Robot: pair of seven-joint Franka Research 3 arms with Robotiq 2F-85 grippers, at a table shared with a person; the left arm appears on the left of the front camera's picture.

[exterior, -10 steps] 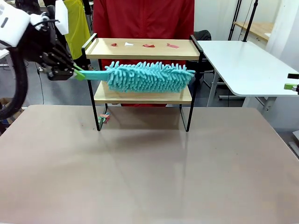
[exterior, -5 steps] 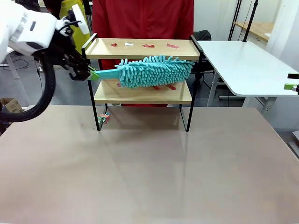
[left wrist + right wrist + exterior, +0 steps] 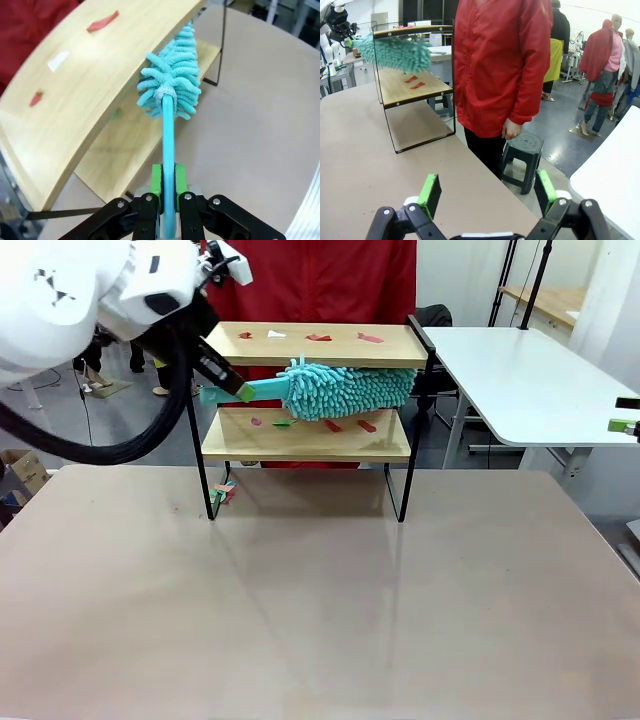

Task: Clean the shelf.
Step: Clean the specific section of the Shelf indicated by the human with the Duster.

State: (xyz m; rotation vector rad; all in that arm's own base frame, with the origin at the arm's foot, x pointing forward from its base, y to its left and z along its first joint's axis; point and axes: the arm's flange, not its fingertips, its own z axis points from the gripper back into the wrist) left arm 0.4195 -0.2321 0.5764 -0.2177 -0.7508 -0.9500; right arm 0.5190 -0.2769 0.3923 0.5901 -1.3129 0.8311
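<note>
Between the boards of the shelf [image 3: 300, 360], the duster [image 3: 345, 390] lies lengthwise above the scraps [image 3: 366, 426], its handle clamped in the nearer left gripper [image 3: 228, 380]; the right gripper [image 3: 488, 192] stands spread apart.

Left end effector [image 3: 168, 181] clamped and raised; right end effector [image 3: 488, 192] spread wide.

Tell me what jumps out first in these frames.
A fluffy teal duster reaches into the gap between the two boards of the shelf. Its handle is clamped in the left gripper at the shelf's left end. Small red and white scraps lie on the top board, with more on the lower one, and a person in a red coat stands right behind the shelf.
</note>
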